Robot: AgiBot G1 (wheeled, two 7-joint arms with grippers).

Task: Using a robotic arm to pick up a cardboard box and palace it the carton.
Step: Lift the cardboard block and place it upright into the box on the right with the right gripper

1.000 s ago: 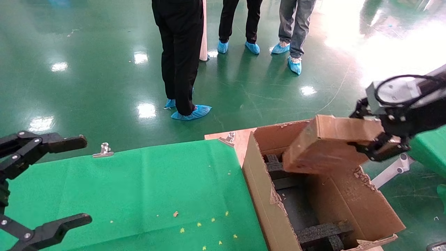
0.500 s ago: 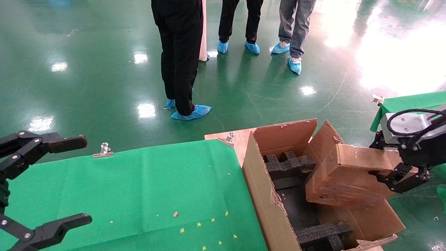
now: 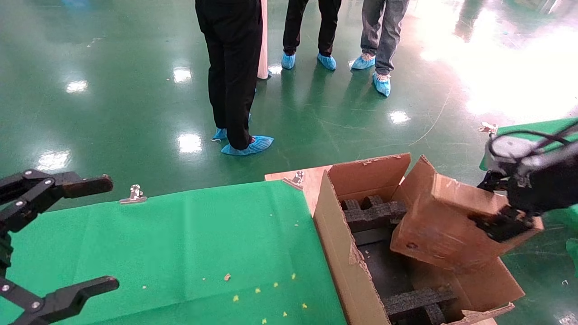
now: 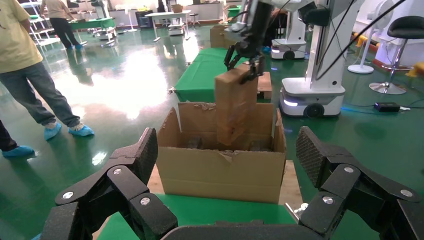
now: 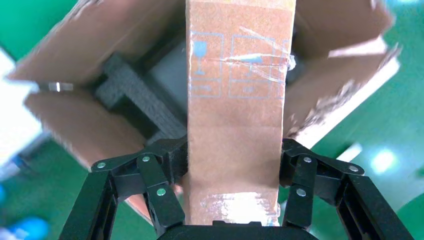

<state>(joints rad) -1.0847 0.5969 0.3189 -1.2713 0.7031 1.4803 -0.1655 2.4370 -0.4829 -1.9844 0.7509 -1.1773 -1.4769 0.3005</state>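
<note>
The box [image 3: 445, 225] is plain brown cardboard, scuffed, with clear tape across one long face and faint blue handling symbols printed on it [image 5: 235, 100]. The right end effector [image 3: 503, 221] grips it by one end, a finger [image 5: 160, 185] pressed to each broad side. In the head view the box sits at about 4 o'clock, tilted, its long axis running from the end effector at the right down to the left, the free end dipping into the carton [image 3: 347, 253] past the right-hand flap. From the left wrist view the box [image 4: 235, 107] hangs nearly on end over the carton's [image 4: 220, 170] open top, its lower end below the rim.

The carton is large corrugated brown, flaps standing up, edges torn and ragged, with black foam blocks [image 3: 372, 214] inside. It stands on the right end of the bench [image 3: 180, 243], which is covered in green cloth held by metal clips [image 3: 134, 194]; small yellow bits lie on the cloth at 6 o'clock.

The left end effector [image 3: 67, 234] hovers at 8 o'clock over the bench's left edge, fingers spread wide, nothing between them.

The floor [image 3: 113, 90] is glossy green with bright reflections. Three people [image 3: 235, 67] in blue shoe covers stand at 12 o'clock. The left wrist view shows another green bench [image 4: 207, 75] and a white wheeled base [image 4: 312, 97] beyond the carton.
</note>
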